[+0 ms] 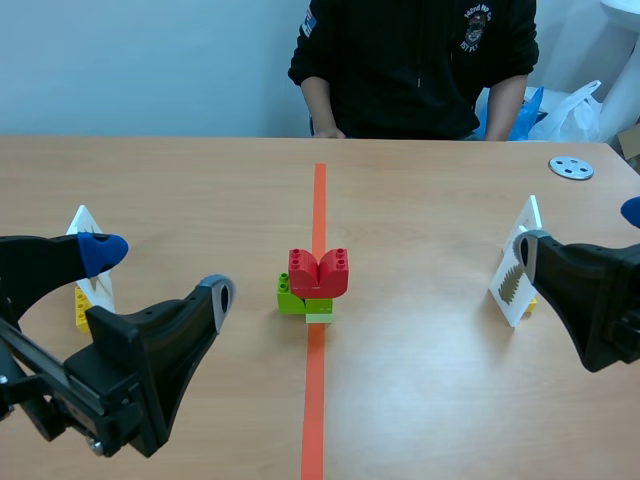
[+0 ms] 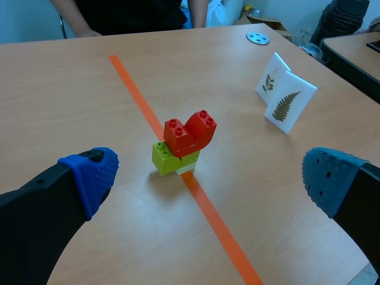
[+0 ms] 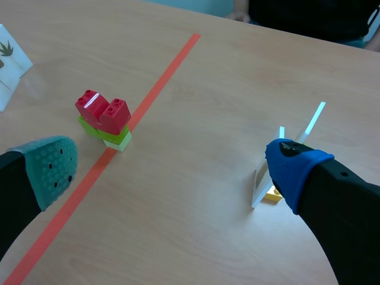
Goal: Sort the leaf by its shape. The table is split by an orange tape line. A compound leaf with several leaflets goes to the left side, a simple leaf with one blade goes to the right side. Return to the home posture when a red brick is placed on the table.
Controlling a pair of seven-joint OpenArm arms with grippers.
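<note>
A red brick stack [image 1: 318, 272] on green bricks stands on the orange tape line [image 1: 314, 400] at the table's middle. On the left side a white leaf card [image 1: 88, 240] stands in a yellow brick; the right wrist view shows its leaf card [image 3: 10, 58] with a fingered leaf. On the right side stand two cards, the nearer a fern card [image 2: 290, 102], with a second card [image 2: 271, 80] behind it. My left gripper [image 1: 160, 270] is open and holds nothing, near the left card. Beside the fern card [image 1: 514, 275], my right gripper [image 1: 580, 232] is open and holds nothing.
A person in a black top [image 1: 410, 60] sits across the table with hands at its far edge. A grey disc [image 1: 571, 167] lies at the back right. Plastic bags [image 1: 570, 110] sit behind the table there.
</note>
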